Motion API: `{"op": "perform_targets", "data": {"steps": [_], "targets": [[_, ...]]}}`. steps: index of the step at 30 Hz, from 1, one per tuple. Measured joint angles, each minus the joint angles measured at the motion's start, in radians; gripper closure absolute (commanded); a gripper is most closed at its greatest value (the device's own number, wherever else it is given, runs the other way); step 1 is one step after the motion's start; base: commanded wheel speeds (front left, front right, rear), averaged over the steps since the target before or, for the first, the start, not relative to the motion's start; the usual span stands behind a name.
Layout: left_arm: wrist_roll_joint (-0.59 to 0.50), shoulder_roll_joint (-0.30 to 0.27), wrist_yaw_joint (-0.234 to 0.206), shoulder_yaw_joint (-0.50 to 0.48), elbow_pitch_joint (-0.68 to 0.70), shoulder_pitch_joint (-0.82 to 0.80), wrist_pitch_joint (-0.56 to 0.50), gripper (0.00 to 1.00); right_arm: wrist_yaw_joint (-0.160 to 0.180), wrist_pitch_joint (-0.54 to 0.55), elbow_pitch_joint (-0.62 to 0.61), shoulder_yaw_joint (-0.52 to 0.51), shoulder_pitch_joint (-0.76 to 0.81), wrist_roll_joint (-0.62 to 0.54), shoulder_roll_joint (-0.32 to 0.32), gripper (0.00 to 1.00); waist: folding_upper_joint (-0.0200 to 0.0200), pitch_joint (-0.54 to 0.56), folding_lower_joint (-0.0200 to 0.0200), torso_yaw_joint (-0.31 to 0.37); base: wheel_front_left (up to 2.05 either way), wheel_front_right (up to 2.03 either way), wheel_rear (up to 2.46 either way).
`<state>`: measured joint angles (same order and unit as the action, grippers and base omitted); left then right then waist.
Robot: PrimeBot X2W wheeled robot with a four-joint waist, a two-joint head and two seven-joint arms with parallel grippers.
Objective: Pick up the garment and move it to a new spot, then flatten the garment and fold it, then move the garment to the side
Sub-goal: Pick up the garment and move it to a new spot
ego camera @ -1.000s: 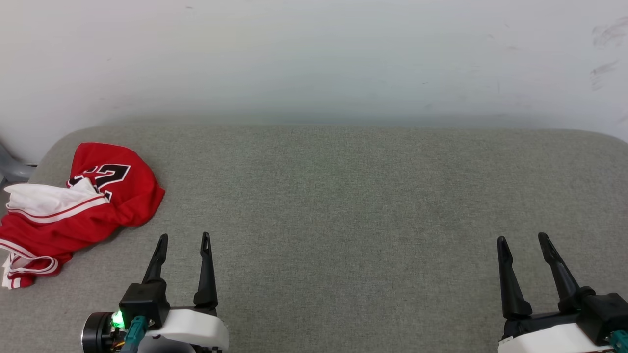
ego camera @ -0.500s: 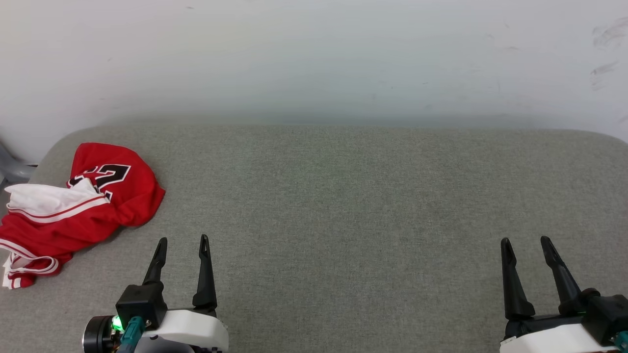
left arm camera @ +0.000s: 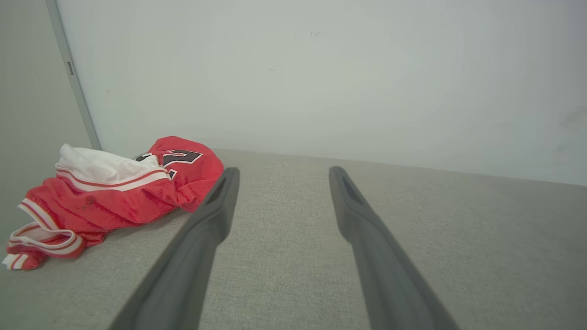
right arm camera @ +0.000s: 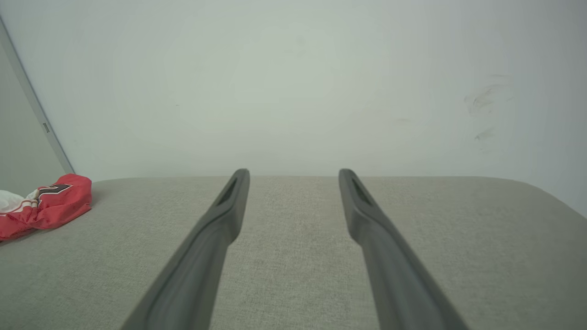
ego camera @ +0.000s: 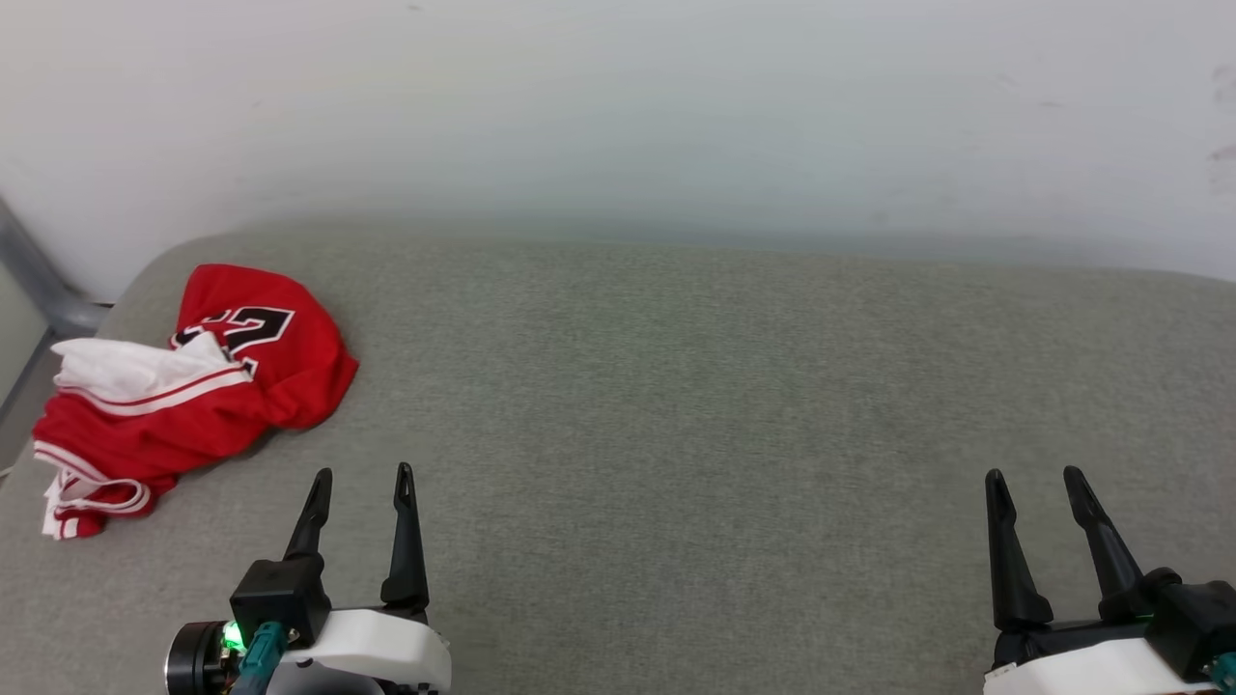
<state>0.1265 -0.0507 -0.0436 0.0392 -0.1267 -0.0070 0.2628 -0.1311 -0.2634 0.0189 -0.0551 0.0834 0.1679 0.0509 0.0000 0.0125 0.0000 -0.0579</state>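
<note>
— At the left edge of the head view, on the grey upholstered surface [ego camera: 676, 405], the red jersey [ego camera: 193, 396] lies bunched in a heap, a white sleeve [ego camera: 135, 367] on top and part of the black number [ego camera: 253, 326] showing. Why is neither gripper on it?

— My reading is that the pick-up hasn't begun. The left gripper [ego camera: 363, 471] sits at the lower left, fingers spread and empty, pointing up the frame just right of the heap and apart from it. The right gripper [ego camera: 1031, 473], at the lower right, is likewise spread wide with nothing between its fingers, well apart from the jersey.

— So both stand ready?

— It looks so. The fingers are parted to take cloth, and the broad bare middle of the surface is probably where the jersey gets laid out.

— What differs from half a second earlier?

— The whole picture has shifted. The jersey and the surface's rounded corner sit further right, and more of the grey post [ego camera: 39, 280] shows at the upper left. That is the camera turning toward the heap, not the jersey moving. The grippers keep nearly the same spots in the frame, parted as wide as before.
</note>
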Motion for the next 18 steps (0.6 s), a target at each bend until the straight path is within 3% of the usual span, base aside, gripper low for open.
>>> {"op": "perform_targets", "data": {"steps": [18], "targets": [[-0.008, 0.0, 0.009, -0.049, -0.008, -0.012, 0.0, 0.0, 0.0, 0.0, -0.006, 0.01, 0.005, 0.0, 0.0, 0.0, 0.0, -0.005, 0.0, -0.221, 0.0, 0.0, 0.0]]}}
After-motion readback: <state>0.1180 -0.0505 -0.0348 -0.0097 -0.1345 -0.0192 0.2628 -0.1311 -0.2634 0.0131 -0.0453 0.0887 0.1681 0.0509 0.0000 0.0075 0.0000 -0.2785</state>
